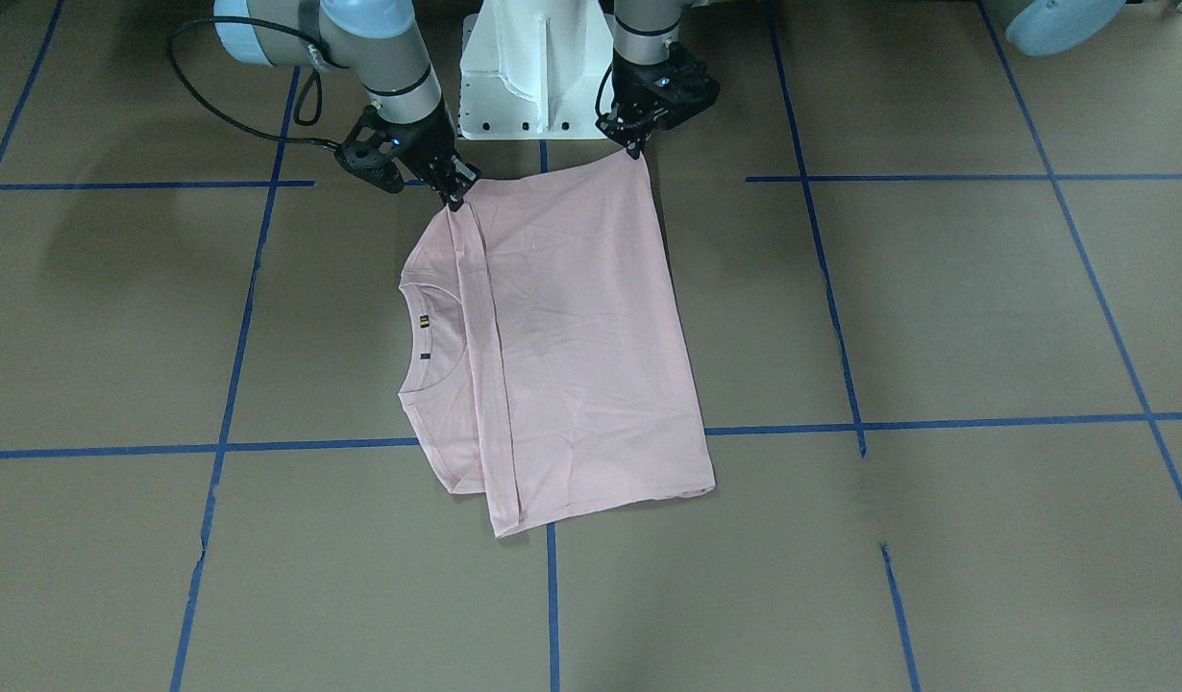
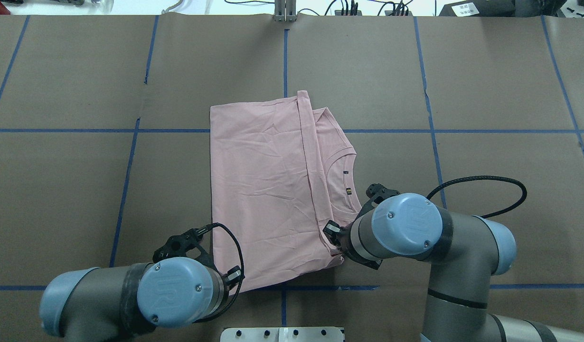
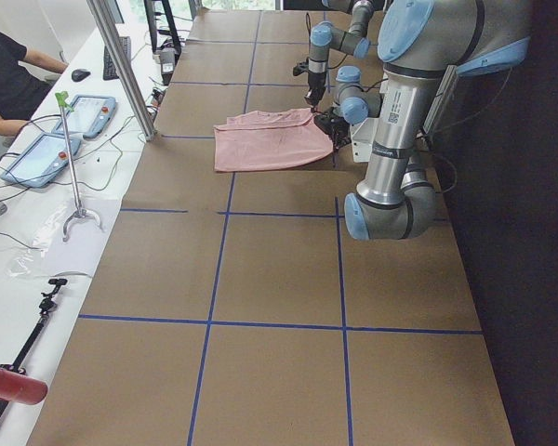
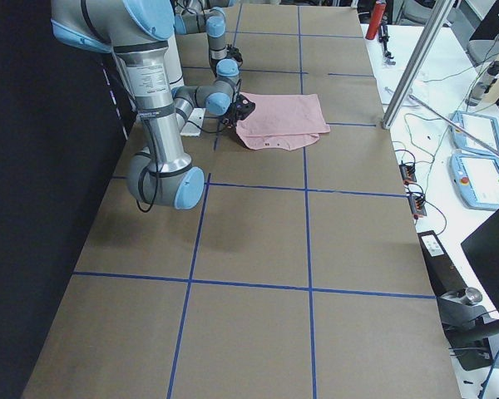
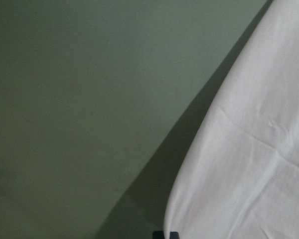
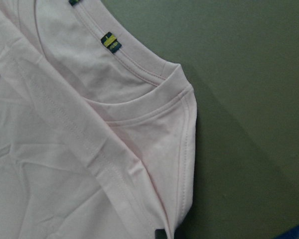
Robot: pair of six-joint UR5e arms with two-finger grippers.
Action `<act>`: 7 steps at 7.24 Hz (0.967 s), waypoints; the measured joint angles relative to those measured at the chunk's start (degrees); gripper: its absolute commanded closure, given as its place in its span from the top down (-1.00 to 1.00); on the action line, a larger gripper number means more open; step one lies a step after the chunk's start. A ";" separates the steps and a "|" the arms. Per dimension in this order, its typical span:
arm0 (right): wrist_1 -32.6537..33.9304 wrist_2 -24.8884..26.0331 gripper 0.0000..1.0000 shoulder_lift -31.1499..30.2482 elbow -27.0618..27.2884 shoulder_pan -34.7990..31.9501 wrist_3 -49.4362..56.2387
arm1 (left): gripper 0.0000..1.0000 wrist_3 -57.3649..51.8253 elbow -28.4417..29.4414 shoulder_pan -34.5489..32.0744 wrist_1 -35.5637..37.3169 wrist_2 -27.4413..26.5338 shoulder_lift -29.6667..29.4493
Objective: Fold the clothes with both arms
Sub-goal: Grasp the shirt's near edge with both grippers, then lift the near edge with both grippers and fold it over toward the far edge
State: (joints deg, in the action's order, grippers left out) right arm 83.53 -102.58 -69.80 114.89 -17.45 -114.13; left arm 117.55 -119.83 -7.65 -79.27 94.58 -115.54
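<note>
Right arm (image 2: 406, 227) masks T-shirt (image 2: 263, 190) corner; pedestal (image 2: 282, 334) near

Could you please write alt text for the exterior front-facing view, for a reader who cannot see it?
A pale pink T-shirt, partly folded with its neckline toward the view's left, lies on a brown table gridded with blue tape. At its edge nearest the robot, the right gripper and left gripper each pinch a corner.

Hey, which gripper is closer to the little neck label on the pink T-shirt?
Right. The right gripper grips the T-shirt at its neckline-side corner, close to the neck label. The left gripper holds the opposite corner, across the shirt's width.
</note>
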 measured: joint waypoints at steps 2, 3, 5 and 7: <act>0.06 0.25 -1.00 -1.16 2.64 2.00 -0.06 | -1.00 0.13 -3.80 1.49 0.72 0.65 1.11; -0.08 0.86 -1.00 -0.75 2.26 2.16 0.12 | -1.00 -0.05 -4.39 0.49 0.67 1.08 1.01; -0.51 2.15 -1.00 1.76 -0.46 -0.68 3.22 | -1.00 -2.71 -4.21 -5.17 0.32 1.44 0.48; -1.56 2.40 -1.00 5.58 -5.00 -5.64 6.67 | -1.00 -7.92 -2.05 -11.75 -1.03 1.55 -0.47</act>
State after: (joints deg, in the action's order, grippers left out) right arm 81.97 -100.18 -64.22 109.90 -23.09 -107.45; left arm 109.63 -121.88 -19.40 -80.30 96.13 -116.01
